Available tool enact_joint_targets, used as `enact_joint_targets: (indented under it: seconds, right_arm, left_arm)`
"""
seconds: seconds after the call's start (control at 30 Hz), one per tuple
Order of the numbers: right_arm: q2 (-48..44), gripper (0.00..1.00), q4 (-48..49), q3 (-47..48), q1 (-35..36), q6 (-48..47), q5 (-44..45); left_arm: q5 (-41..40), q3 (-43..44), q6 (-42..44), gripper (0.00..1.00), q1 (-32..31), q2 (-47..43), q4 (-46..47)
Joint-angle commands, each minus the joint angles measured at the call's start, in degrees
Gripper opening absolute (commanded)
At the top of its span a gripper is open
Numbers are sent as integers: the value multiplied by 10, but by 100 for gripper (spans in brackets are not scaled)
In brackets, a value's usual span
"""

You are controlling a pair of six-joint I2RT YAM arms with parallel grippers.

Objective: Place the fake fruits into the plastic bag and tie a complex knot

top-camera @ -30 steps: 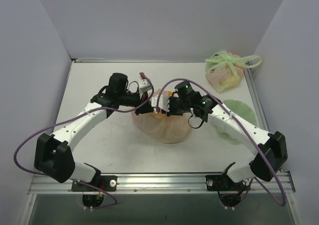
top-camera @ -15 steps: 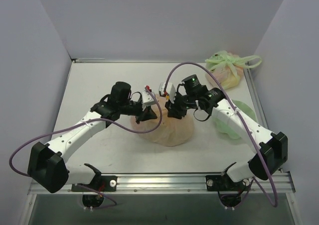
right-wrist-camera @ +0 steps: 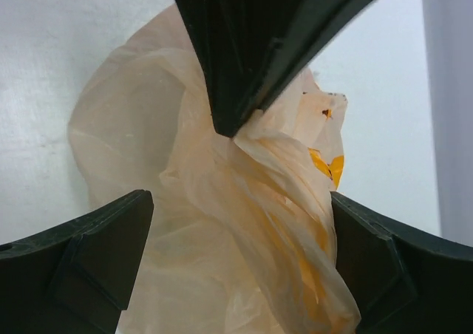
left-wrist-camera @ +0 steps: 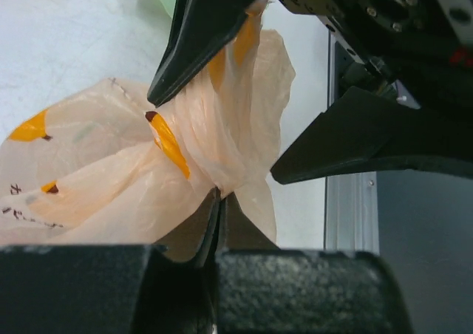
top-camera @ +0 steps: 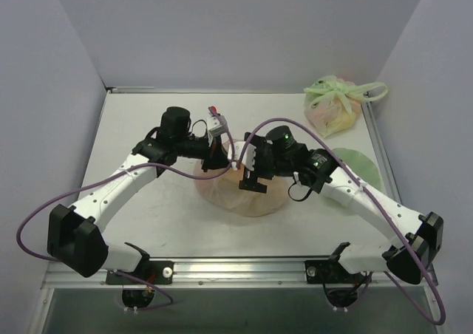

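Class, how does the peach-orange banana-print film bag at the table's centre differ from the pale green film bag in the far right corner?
The peach-orange bag carries yellow banana prints; the pale green bag is green. The pale green bag's handles form a bow; the peach-orange bag's top is gathered, pinched by the left gripper. The peach-orange bag lies central, the pale green bag off in the corner. Both are thin film.

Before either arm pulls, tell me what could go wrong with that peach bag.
1. The left gripper pinches only a thin twist of film on the plastic bag; a hard pull could tear it or let it slip out.
2. The right gripper is open astride the bunched film; closing off-centre might catch only some layers.
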Motion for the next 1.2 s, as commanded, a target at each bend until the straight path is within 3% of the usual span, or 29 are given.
enact_joint_targets:
  seconds: [0.0, 0.33, 0.4, 0.43, 0.5, 0.53, 0.57, 0.7, 0.83, 1.17]
  right_arm:
    - [0, 100, 59, -29, 48, -105, 120]
    - [53, 100, 70, -27, 73, -188, 210]
    - [60, 81, 70, -20, 73, -184, 209]
    - [63, 51, 67, -15, 72, -174, 212]
    - [75, 25, 60, 9, 59, -130, 214]
    - [82, 5, 52, 20, 51, -108, 215]
    - [89, 0, 46, 32, 42, -63, 212]
    - [111, 0, -28, 124, -10, 81, 140]
    - [102, 0, -71, 132, -39, 154, 36]
    - [109, 0, -107, 138, -54, 237, -4]
  left_arm:
    - [43, 28, -45, 0, 11, 12, 15]
    - [88, 24, -59, 0, 26, 22, 26]
    - [87, 20, -57, 0, 29, 21, 26]
    - [86, 13, -56, 0, 31, 19, 27]
    - [74, 4, -52, 0, 37, 6, 33]
    - [68, -2, -47, 0, 39, 0, 32]
    - [57, -13, -32, 0, 40, -15, 32]
    - [9, -55, 11, 0, 40, -62, 34]
    - [-67, -110, 27, 0, 40, -103, 68]
    - [-9, -162, 99, 0, 11, -115, 2]
